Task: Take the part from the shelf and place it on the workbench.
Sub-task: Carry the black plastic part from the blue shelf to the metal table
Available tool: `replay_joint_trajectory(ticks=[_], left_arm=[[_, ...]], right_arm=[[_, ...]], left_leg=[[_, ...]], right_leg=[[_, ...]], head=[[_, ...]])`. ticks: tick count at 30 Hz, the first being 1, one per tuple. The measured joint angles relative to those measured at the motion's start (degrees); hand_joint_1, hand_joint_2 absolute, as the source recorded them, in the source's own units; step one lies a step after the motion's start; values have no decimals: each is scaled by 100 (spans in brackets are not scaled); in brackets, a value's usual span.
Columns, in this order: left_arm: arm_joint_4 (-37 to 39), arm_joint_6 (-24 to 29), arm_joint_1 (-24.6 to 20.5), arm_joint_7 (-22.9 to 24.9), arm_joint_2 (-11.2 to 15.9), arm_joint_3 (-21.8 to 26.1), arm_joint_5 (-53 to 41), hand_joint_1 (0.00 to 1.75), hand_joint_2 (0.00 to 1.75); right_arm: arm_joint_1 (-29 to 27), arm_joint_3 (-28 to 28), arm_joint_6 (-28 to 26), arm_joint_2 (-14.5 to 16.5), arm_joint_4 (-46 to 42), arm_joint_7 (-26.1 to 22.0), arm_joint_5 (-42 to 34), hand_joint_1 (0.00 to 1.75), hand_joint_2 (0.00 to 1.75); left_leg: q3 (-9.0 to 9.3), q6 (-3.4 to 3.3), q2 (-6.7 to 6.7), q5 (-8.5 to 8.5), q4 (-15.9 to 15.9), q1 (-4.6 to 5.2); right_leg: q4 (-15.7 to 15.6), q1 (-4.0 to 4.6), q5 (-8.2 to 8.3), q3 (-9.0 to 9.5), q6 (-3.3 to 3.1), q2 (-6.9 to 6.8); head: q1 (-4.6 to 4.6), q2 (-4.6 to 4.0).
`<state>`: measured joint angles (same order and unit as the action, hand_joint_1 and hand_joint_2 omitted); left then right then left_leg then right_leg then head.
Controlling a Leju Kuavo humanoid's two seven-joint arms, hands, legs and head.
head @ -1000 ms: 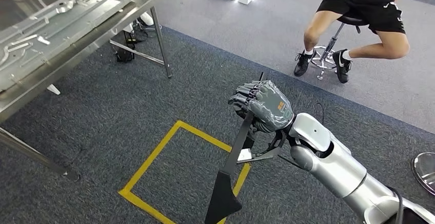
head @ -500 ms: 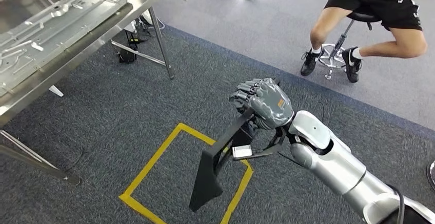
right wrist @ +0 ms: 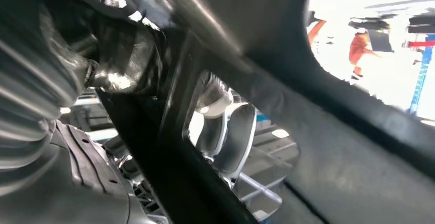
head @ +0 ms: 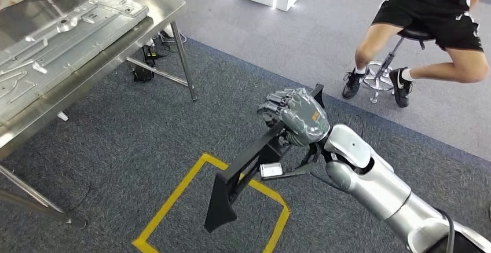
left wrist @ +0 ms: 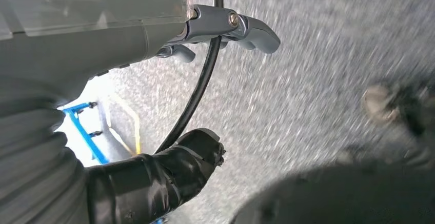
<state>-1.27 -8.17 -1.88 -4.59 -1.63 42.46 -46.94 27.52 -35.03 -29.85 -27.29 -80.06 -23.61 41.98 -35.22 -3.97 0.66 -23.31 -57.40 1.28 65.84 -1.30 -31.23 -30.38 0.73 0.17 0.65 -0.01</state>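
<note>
Desk (head: 124,30) at 10 o'clock in head view, steel top already carrying pressed metal panels (head: 55,33), well apart from the robot. Part (head: 249,169), a long black bracket, is off the shelf and in the air over the yellow floor square (head: 168,212), so pickup looks done; carry and set-down on the desk remain. Right hand (head: 295,118) near centre, fingers clamped round the part's upper end. Left hand (left wrist: 66,55) hangs over carpet, fingers loosely apart, holding nothing
</note>
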Motion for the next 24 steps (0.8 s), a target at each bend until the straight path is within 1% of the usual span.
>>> replay_joint_trajectory(ticks=[1, 2, 3, 4, 5, 6, 7, 8, 9, 10, 11, 12, 13, 14, 15, 16, 17, 18, 19, 20, 21, 22, 23, 24], left_arm=[[0, -4, -4, -4, 4, 18, -15, 0, 175], [0, -8, -7, -9, 9, 38, -31, 0, 175], [0, -13, -9, -13, 14, 58, -44, 0, 175], [0, -18, -8, -18, 17, 74, -56, 0, 175], [0, -25, -1, -21, 19, 88, -61, 0, 175], [0, -31, 9, -22, 19, 98, -63, 0, 175], [2, -35, 25, -22, 19, 106, -64, 0, 175], [9, -37, 36, -22, 19, 114, -67, 0, 175], [16, -36, 36, -22, 18, 121, -75, 0, 175], [24, -32, 34, -20, 17, 128, -86, 0, 175], [29, -26, 21, -18, 17, 135, -97, 0, 175], [31, -19, 8, -16, 20, 145, -110, 0, 175], [31, -12, 2, -14, 24, 158, -122, 0, 175], [31, -9, -8, -15, 28, 175, -137, 0, 175], [31, -5, -18, -16, 31, 194, -151, 0, 175], [31, -3, -22, -17, 30, 213, -165, 0, 175], [31, 3, -22, -18, 28, 231, -175, 0, 175], [32, 10, -17, -14, 26, 247, -182, 0, 175], [34, 17, -6, -11, 23, 260, -190, 0, 175], [37, 25, 9, -8, 20, 271, -195, 0, 175], [43, 28, 26, -4, 15, 278, -201, 0, 175], [48, 31, 49, -4, 11, 284, -205, 0, 175], [53, 33, 68, -4, 8, 292, -209, 0, 175], [58, 34, 81, -5, 7, 301, -214, 0, 175]], right_arm=[[10, -4, 1, -1, 9, 0, -8, 175, 175], [14, -9, 1, -3, 18, 0, -16, 175, 175], [5, -16, 1, -7, 25, 0, -23, 175, 175], [-7, -23, 0, -11, 30, 0, -30, 175, 175], [-18, -29, -1, -18, 32, 0, -37, 175, 175], [-26, -33, -1, -27, 32, 0, -42, 175, 175], [-31, -34, 0, -39, 35, 0, -46, 175, 175], [-35, -35, 1, -50, 41, 0, -50, 175, 175], [-35, -41, 9, -57, 50, 2, -49, 175, 175], [-30, -47, 19, -60, 59, 5, -43, 175, 175], [-9, -54, 29, -58, 67, 10, -33, 175, 175], [22, -61, 40, -53, 70, 21, -20, 175, 175], [55, -64, 47, -49, 71, 33, -5, 175, 175], [86, -68, 54, -44, 73, 46, 5, 175, 175], [109, -73, 64, -39, 74, 59, 17, 175, 175], [126, -80, 74, -35, 77, 69, 28, 175, 175], [139, -88, 85, -28, 78, 81, 35, 175, 175], [152, -97, 93, -17, 79, 95, 43, 175, 175], [164, -105, 97, -6, 80, 109, 49, 175, 175], [176, -113, 100, 5, 81, 121, 54, 175, 175], [187, -117, 101, 15, 82, 128, 57, 175, 175], [196, -121, 102, 24, 84, 130, 59, 175, 175], [208, -127, 104, 38, 92, 132, 61, 175, 175], [216, -132, 105, 52, 101, 135, 64, 175, 175]], left_leg=[[63, -19, -1, -48, 10, 0], [122, -32, 3, -105, 10, 0], [189, -32, 12, -172, 7, 1], [273, -26, 24, -247, 4, 1], [373, -17, 34, -330, -2, 1], [484, -5, 41, -420, -9, 1], [576, 12, 45, -513, -13, 1], [666, 36, 53, -607, -37, 4], [718, 69, 62, -700, -54, 10], [768, 106, 70, -767, -66, 16], [806, 141, 76, -789, -89, 20], [804, 175, 74, -782, -120, 25], [770, 210, 63, -719, -246, 20], [652, 244, 50, -644, -470, 11], [474, 279, 37, -612, -776, -6], [249, 312, 24, -645, -1111, -33], [16, 339, 16, -794, -1389, -60], [-195, 364, 10, -1018, -1560, -90], [-352, 381, 3, -1235, -1596, -118], [-453, 394, -4, -1370, -1499, -143], [-499, 399, -10, -1325, -1270, -166], [-514, 394, -15, -1037, -957, -182], [-521, 383, -19, -587, -636, -175], [-503, 361, -24, -188, -399, -157]], right_leg=[[333, -1, -77, -232, 5, -2], [627, -1, -233, -488, 16, -2], [812, 1, -435, -713, 29, -2], [860, 0, -611, -874, 41, -2], [760, 0, -677, -966, 47, -3], [534, 1, -580, -998, 44, -3], [212, 3, -251, -993, 29, -4], [-89, 19, 162, -988, 10, -1], [-306, 36, 506, -969, -17, 4], [-437, 50, 750, -955, -51, 7], [-473, 62, 801, -932, -85, 10], [-496, 52, 768, -873, -123, 11], [-541, 41, 742, -799, -163, 9], [-589, 34, 705, -707, -197, 6], [-638, 29, 661, -603, -223, 2], [-681, 32, 601, -499, -240, -5], [-714, 35, 534, -394, -245, -11], [-740, 36, 457, -278, -243, -13], [-759, 37, 371, -155, -237, -12], [-770, 38, 278, -23, -228, -9], [-777, 39, 177, 113, -215, -6], [-783, 37, 75, 218, -200, -5], [-772, 40, -30, 332, -175, 2], [-767, 37, -136, 412, -142, 13]], head=[[1, 0], [-3, 1], [-3, 1], [-3, 0], [-2, 0], [-1, 0], [2, -1], [-2, -1], [-5, -1], [-7, -1], [-12, -1], [-11, -1], [-11, -1], [-16, 0], [-19, 0], [-22, 0], [-25, 0], [-25, -1], [-26, 0], [-25, -1], [-25, -1], [-25, -1], [-23, -2], [-22, -1]])
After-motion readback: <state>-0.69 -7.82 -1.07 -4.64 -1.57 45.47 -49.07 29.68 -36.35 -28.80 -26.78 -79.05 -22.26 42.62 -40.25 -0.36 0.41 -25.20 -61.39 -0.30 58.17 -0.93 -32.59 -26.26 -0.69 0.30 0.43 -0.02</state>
